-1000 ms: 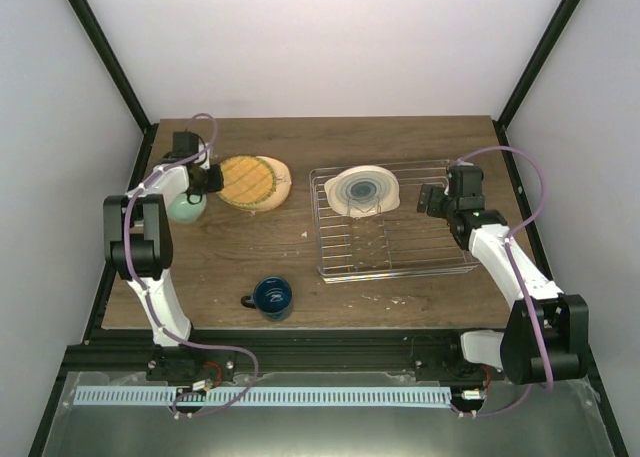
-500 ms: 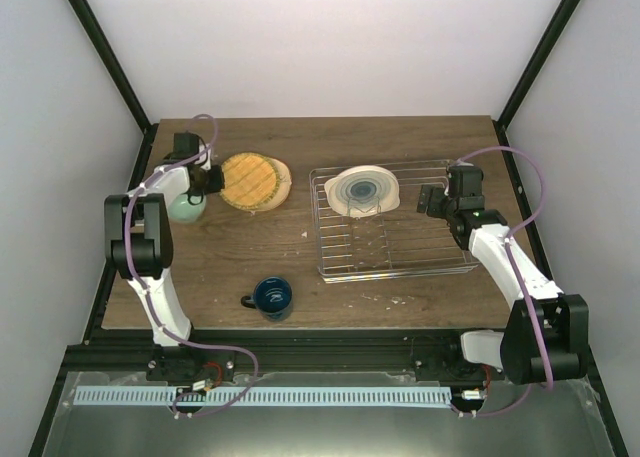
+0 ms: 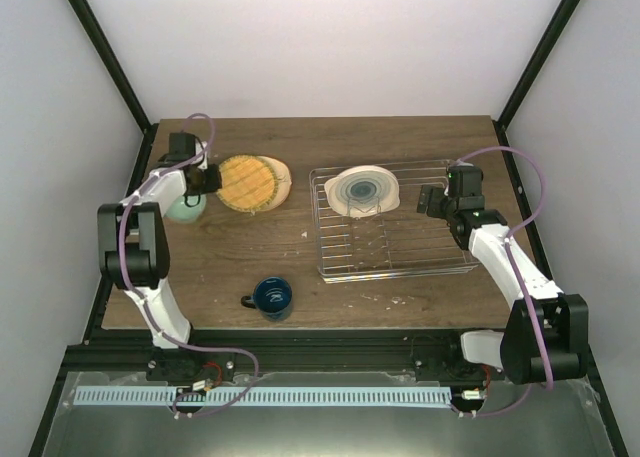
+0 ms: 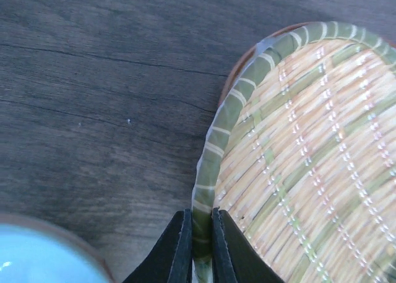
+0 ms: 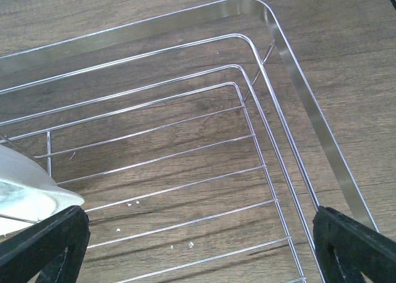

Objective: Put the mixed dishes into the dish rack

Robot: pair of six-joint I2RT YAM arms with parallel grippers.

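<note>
Left wrist: rim of the yellow-orange plate point(image 4: 309, 171) tight between left fingers point(image 4: 175, 252); right fingers point(image 5: 43, 239) wide apart over the dish rack point(image 5: 297, 103)

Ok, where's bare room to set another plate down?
Free: the dish rack from the teal-ringed plate to its right rim, under the open right gripper; bare tabletop between blue mug and woven plate. Crowded: far left, left gripper shut on that plate's rim beside the mint bowl.

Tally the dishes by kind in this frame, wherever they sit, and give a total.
Plates: 3, ringed cream plate in the dish rack, woven yellow plate on a tan plate; any more beneath are hidden.
Bowls: 1, pale mint bowl.
Mugs: 1, dark blue mug.
Total: 5 dishes visible.
</note>
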